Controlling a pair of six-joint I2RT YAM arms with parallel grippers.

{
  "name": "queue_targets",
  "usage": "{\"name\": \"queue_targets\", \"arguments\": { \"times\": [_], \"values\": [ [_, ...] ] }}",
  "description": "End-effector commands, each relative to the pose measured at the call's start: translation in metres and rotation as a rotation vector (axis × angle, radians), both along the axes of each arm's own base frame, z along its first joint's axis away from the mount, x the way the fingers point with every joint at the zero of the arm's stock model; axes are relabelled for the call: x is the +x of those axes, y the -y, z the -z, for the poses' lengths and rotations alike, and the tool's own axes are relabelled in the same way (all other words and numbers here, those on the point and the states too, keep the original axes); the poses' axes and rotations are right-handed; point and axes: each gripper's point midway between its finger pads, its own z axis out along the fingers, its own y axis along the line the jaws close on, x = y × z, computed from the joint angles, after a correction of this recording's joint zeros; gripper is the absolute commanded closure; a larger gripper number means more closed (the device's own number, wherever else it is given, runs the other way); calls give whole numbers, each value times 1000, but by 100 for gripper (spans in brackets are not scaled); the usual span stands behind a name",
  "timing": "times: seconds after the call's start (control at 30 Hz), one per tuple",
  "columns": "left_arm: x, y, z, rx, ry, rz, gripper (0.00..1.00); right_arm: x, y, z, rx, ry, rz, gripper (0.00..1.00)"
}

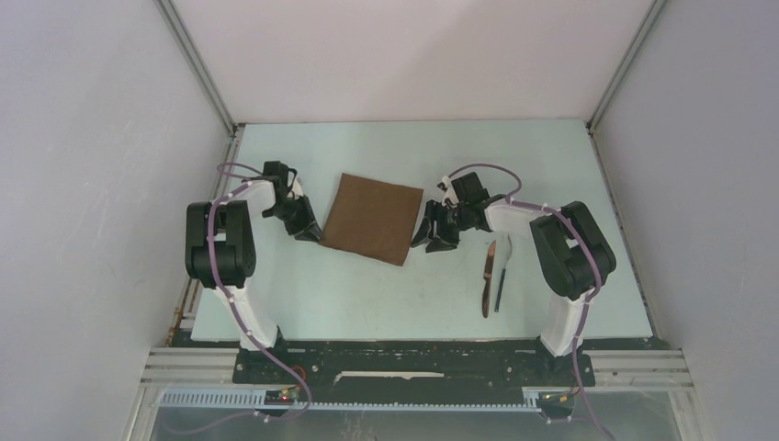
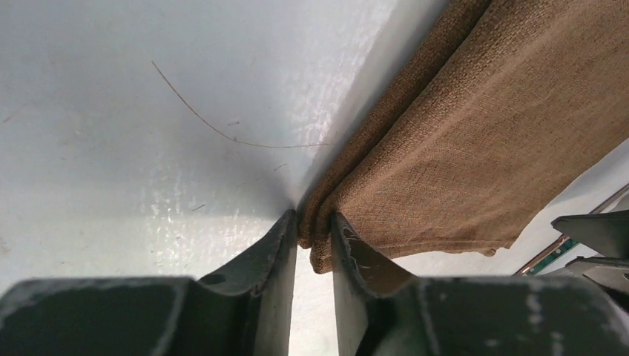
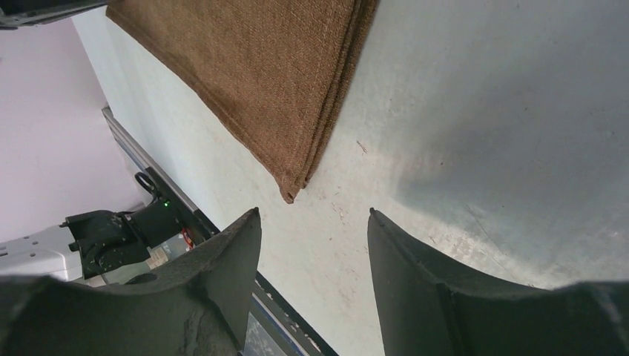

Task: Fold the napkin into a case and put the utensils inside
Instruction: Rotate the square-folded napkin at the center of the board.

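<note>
Brown folded fabric napkin [image 1: 372, 219]: judged soft, limp, best taken by corners; one was pinched by left gripper [image 2: 313, 222]; right gripper [image 3: 313, 216] was open, empty

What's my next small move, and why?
Probably ease the right fingers forward onto the nearest corner of the napkin: they stand open just short of it, while the left fingers appear to pinch a corner on its other side. Both could then fold.
</note>
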Motion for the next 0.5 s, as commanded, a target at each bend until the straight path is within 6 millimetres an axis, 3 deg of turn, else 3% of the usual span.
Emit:
{"name": "queue_targets", "arguments": {
  "times": [0.0,0.2,0.3,0.47],
  "values": [
    [-8,3,5,-21,-16,21,75,8,-4,-29,61,77,-6,38],
    [-23,20,3,-116,-37,-35,97,7,5,-29,16,87,4,39],
    [-37,36,-6,-185,-10,-121,100,5,14,-29,-14,88,13,39],
    [-78,95,-13,-299,78,-245,100,4,21,-37,-20,106,24,38]
  ]
}}
